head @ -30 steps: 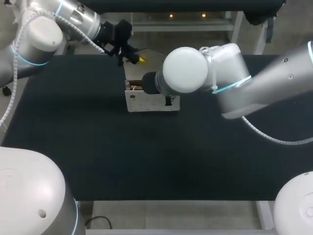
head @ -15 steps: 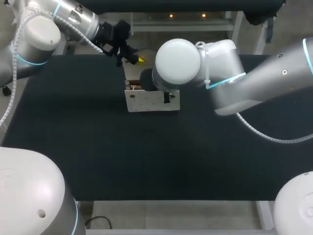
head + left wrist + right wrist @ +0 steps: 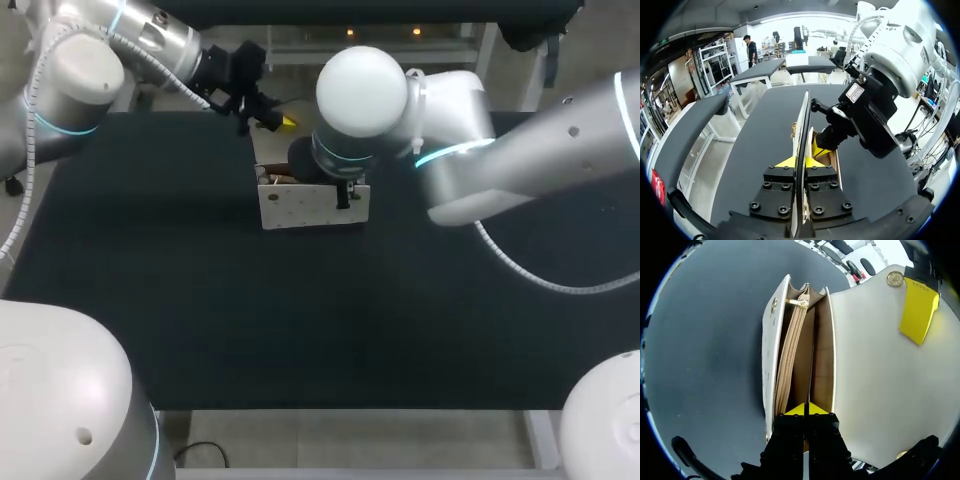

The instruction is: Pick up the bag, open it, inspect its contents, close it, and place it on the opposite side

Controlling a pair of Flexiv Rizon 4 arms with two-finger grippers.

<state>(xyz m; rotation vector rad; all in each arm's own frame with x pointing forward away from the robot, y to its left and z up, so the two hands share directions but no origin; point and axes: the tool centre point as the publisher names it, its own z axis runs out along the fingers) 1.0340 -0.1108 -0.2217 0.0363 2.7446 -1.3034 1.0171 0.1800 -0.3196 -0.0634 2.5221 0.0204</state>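
The white bag [image 3: 300, 207] stands upright on the black table, mouth up. My left gripper [image 3: 275, 120] is behind it, shut on the lifted flap [image 3: 802, 120], which runs edge-on between its yellow tips [image 3: 800, 162]. My right gripper [image 3: 345, 197] points down at a slant into the open mouth, shut, with its tips [image 3: 806, 409] together at the near end over the middle divider. In the right wrist view I look into tan compartments and a closed zip pocket [image 3: 790, 355]. The flap [image 3: 865, 365] lies spread to one side, with a yellow fingertip [image 3: 917, 310] of the left gripper on it beside a gold snap [image 3: 895, 278].
The black table top [image 3: 150, 300] stretches wide to the left, right and front of the bag. My right arm's large white joint [image 3: 360, 90] hangs over the bag's back edge. The table's far edge runs just behind the left gripper.
My right arm's white joint has swung left and toward the far edge, standing more upright over the bag. The bag, the flap and the left gripper have kept their place.
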